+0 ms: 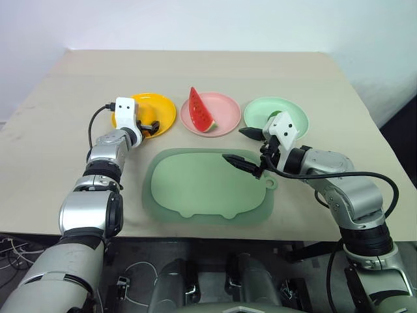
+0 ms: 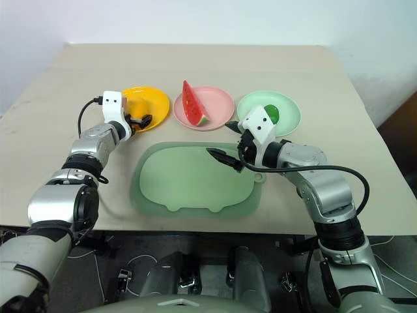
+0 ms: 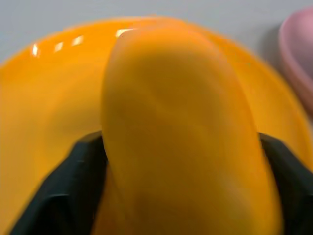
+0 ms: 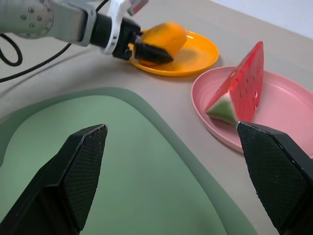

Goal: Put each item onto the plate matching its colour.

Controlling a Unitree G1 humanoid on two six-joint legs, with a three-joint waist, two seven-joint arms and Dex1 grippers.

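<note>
my left gripper [image 4: 149,53] jaws around mango [image 4: 165,37] over yellow plate [image 4: 200,58], grip unclear; could roll off. right gripper [image 1: 245,147] agape, empty.

The three round plates stand in one row on the table. The yellow plate [image 1: 163,107] is at the left, the pink plate [image 1: 225,107] in the middle, the mint green plate [image 1: 296,117] at the right. The mango [image 4: 164,36], a smooth yellow-orange oval, is over the yellow plate, between two black fingers [image 4: 151,53]. The watermelon wedge [image 1: 201,111] stands on its green rind on the pink plate, its red side with dark seeds showing. The dark green lime [image 2: 271,113] lies on the mint green plate.
</note>
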